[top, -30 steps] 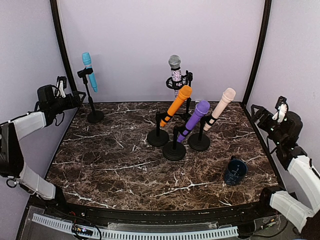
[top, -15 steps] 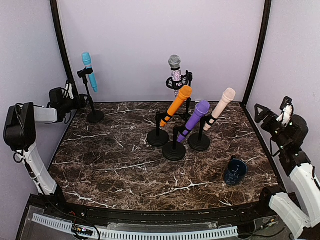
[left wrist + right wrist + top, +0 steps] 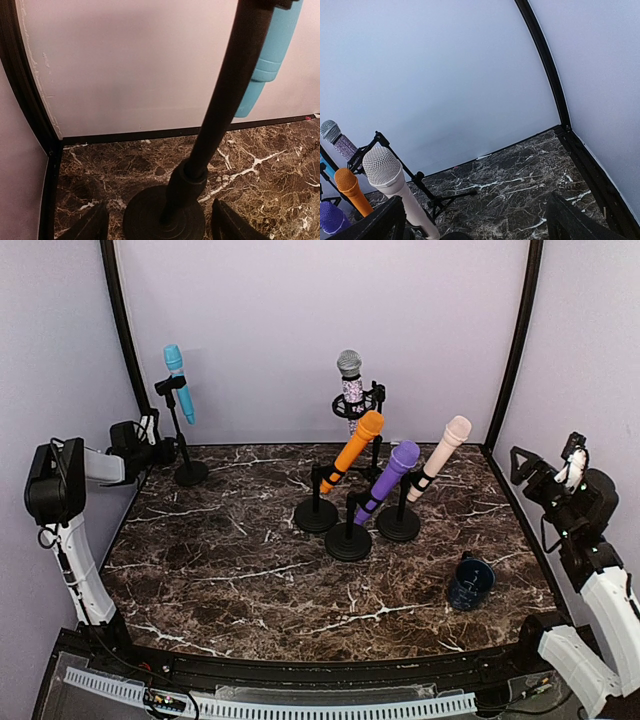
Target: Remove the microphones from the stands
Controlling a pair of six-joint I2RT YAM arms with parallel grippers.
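— Is the mic off yet?
— No. The blue microphone (image 3: 178, 383) sits clipped in its stand (image 3: 183, 440), far left corner
— And the hands?
— Left gripper (image 3: 161, 222) straddles that stand low down, jaws apart, gripping nothing; right gripper (image 3: 477, 220) gapes wide, empty

**Left arm swings in to the blue microphone's stand**
Within the last second the left gripper (image 3: 163, 450) has moved from beside the left wall to the thin black stand (image 3: 180, 435) carrying the blue microphone (image 3: 178, 383). Its jaws now flank the lower pole without touching it and are narrower than before. The right gripper (image 3: 518, 465) has drifted slightly back toward the right wall.
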